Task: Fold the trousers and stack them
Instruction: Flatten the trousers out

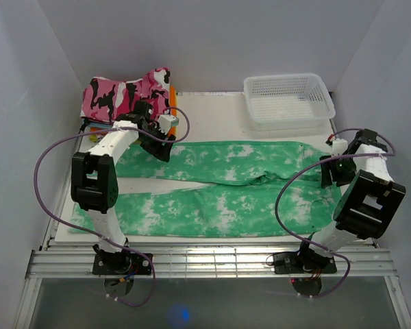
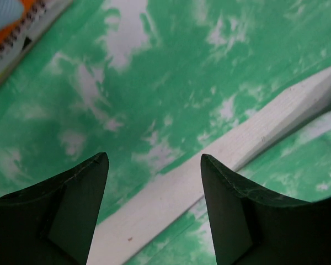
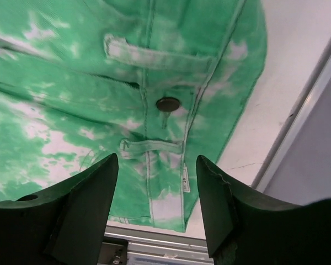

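- Two claws are in view over one pair of trousers (image 1: 219, 185). The trousers lie flat on the desk (image 1: 212, 113), long axis left to right, waistband at the right end, both legs running left.
- The legs splay apart toward the left, and a wedge of bare desk shows between them.
- Left claw (image 2: 154, 160): jaws wide apart, nothing between them. It hangs over the far leg at that leg's inner edge, with the bare wedge directly below the fingertips.
- Right claw (image 3: 157, 160): jaws apart and empty. It is above the waistband (image 3: 149, 146), the button (image 3: 168, 104) just ahead of the fingertips and the fabric's end edge to its right.
- Neither claw touches the cloth.
- Judgement: each arm is nearer its own end of the long axis, left at the legs and right at the waist. A lengthwise fold, far leg over near leg, needs both to move to the far edge first.
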Controlling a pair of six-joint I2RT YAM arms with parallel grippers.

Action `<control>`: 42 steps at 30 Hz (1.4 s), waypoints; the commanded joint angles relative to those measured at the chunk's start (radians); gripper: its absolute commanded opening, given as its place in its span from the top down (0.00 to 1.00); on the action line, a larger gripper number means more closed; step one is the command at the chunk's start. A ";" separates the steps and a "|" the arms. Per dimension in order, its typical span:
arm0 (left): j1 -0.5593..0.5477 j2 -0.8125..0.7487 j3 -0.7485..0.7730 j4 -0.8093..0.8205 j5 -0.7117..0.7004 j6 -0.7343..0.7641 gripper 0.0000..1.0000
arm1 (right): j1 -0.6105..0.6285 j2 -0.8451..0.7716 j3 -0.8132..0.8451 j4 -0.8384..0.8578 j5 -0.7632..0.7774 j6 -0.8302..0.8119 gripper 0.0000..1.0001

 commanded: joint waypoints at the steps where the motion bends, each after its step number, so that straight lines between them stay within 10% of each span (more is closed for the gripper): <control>1: -0.033 0.078 0.076 0.040 -0.040 -0.037 0.22 | -0.017 -0.030 -0.108 0.078 0.093 -0.002 0.36; 15: 0.055 0.016 -0.232 0.075 -0.267 -0.005 0.28 | -0.113 0.021 -0.193 0.193 0.270 -0.240 0.37; 23: 0.152 -0.060 -0.336 0.072 -0.313 0.073 0.25 | -0.083 -0.105 -0.023 -0.202 -0.165 -0.318 0.36; 30: 0.152 -0.029 -0.117 -0.001 -0.164 0.036 0.20 | -0.074 -0.015 0.290 -0.085 -0.344 0.040 0.37; 42: 0.109 -0.059 0.027 -0.139 -0.089 0.024 0.19 | -0.017 0.321 0.356 0.224 -0.255 0.396 0.24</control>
